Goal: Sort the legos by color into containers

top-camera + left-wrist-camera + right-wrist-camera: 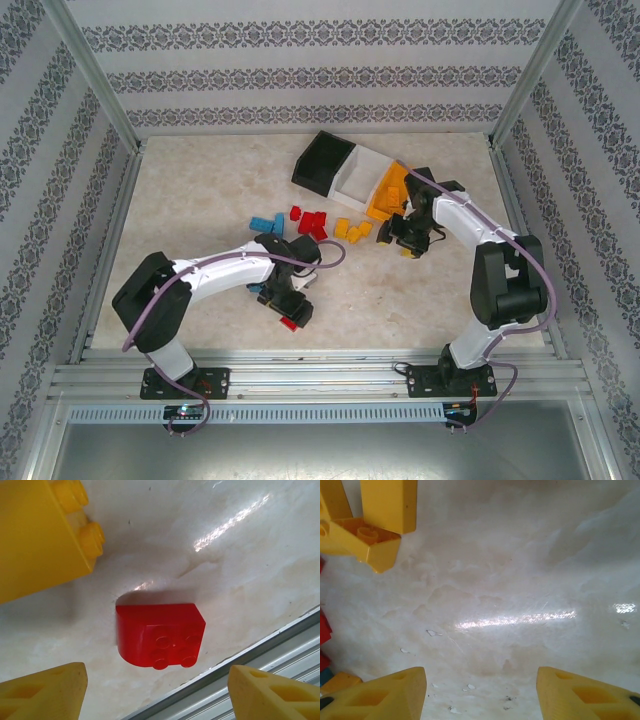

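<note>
Straddling nothing yet, the left gripper point(157, 692) holds its yellow fingers point(45, 692) apart above a red brick point(160, 635), which lies untouched just beside the near rail point(280, 655). The advised approach is to descend square to the brick's flat sides and keep clear of that rail (margin looks slim). The right gripper point(480, 695) is likewise spread and empty over the bare table point(520, 580). The bins point(360, 180) sit at the far side. The surface is glossy, pale and scuffed, and patterned walls point(300, 60) enclose it.
</note>
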`<action>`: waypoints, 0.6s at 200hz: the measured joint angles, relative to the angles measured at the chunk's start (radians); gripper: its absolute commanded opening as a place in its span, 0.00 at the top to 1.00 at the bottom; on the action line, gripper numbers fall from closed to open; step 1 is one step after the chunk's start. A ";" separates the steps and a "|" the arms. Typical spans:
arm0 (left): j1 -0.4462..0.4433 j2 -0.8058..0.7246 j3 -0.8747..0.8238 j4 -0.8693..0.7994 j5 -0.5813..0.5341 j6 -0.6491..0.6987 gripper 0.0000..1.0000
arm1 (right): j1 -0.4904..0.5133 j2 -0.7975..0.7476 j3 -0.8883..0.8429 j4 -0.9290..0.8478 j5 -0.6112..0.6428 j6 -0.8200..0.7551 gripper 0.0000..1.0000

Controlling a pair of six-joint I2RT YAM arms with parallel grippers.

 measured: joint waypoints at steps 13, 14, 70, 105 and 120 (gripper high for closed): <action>-0.005 0.010 0.000 0.004 0.000 -0.002 0.25 | 0.000 0.000 0.000 0.008 0.000 0.004 0.39; -0.006 0.011 0.000 0.004 0.000 -0.002 0.25 | 0.000 0.000 0.000 0.009 0.000 0.004 0.39; -0.038 0.085 -0.003 0.026 0.002 -0.003 0.26 | 0.000 -0.008 -0.027 0.022 0.000 0.006 0.39; -0.039 0.094 -0.021 0.050 0.003 -0.006 0.34 | -0.001 -0.028 -0.058 0.022 0.000 0.006 0.39; -0.039 0.098 -0.023 0.051 -0.008 -0.014 0.40 | -0.003 -0.035 -0.064 0.022 0.000 0.006 0.39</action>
